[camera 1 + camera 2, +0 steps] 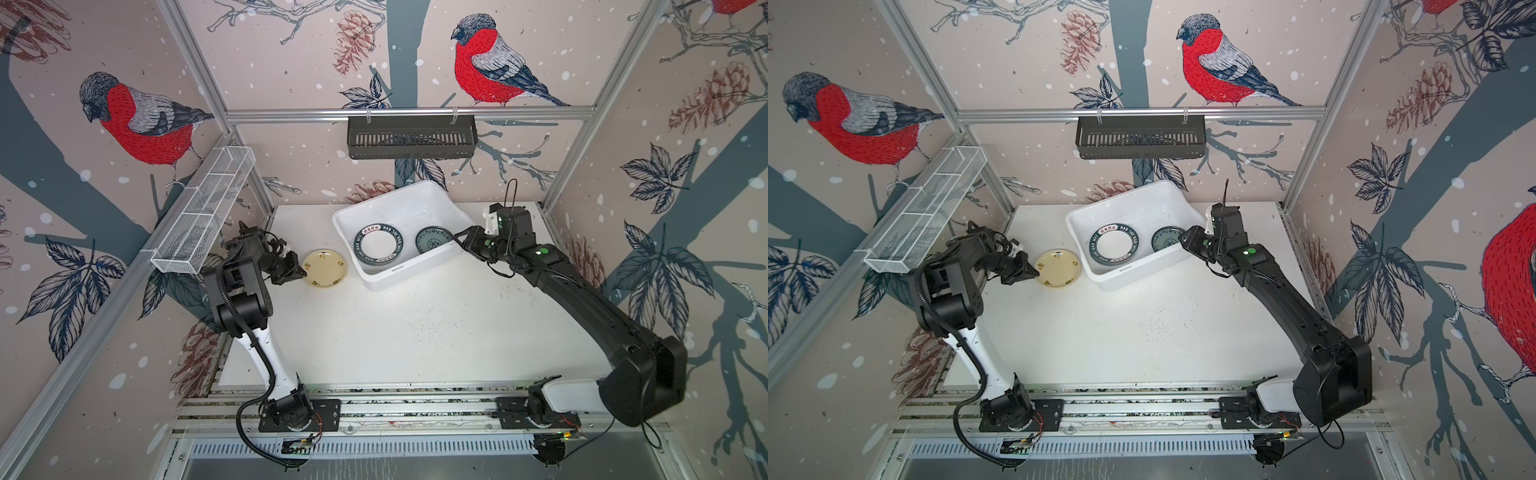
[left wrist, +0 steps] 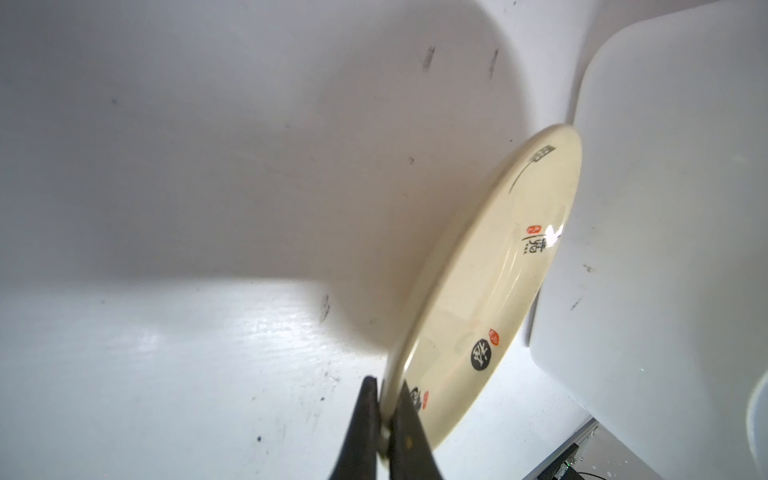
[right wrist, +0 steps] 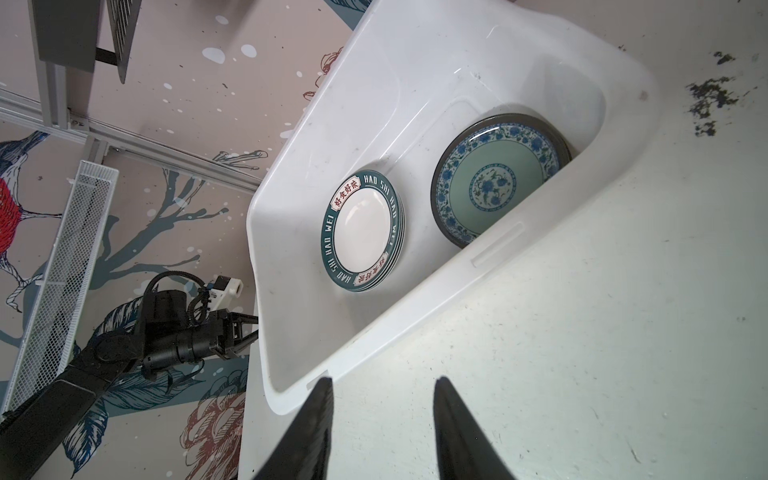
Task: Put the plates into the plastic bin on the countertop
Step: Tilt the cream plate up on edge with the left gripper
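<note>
Here, left gripper clamps yellow plate, right gripper apart (white plate's rim reads "HAO SHI HAO WEI").

The yellow plate has black and red marks. The white plate has a green rim. The teal plate has blue flowers.

top views: overhead, whole countertop | wrists: close, low | shared: plastic bin

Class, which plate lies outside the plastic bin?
The pale yellow plate, beside the bin with its rim in the left gripper; the green-rimmed plate and teal plate lie inside.
</note>
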You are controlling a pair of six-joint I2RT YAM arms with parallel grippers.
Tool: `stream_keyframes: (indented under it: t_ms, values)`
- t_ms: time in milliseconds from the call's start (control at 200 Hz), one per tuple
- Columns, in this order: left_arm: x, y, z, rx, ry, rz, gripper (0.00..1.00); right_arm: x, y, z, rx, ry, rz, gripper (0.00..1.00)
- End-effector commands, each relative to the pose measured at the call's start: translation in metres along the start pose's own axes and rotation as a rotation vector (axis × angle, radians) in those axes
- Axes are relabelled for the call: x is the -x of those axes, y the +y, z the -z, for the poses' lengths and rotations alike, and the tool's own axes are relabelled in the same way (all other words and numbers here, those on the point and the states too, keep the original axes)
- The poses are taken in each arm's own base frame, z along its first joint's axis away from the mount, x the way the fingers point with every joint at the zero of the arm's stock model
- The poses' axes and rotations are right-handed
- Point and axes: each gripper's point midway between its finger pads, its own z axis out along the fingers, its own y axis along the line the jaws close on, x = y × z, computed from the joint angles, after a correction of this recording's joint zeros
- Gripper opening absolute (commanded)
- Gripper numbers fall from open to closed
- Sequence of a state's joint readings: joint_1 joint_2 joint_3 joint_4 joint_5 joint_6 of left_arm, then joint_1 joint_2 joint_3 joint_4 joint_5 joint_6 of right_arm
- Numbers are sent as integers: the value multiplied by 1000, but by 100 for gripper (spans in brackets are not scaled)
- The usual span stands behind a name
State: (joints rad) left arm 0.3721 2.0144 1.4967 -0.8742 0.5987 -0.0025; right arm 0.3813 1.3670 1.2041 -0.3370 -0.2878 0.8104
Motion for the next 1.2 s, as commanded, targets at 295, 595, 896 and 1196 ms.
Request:
stream_keyframes:
  t_ms: [295,595,896,1196]
  values:
    - [3,-29,46,34,-97,-90,0,5,10,-4,43,-6,37,42]
    - [-2,-48,64,92,-143,-177,0,7,10,-9,61,2,47,42]
    - [6,-68,96,136,-227,-246,0,9,10,-10,81,4,53,42]
    - [13,-85,125,166,-313,-313,0,13,14,-16,96,17,62,41]
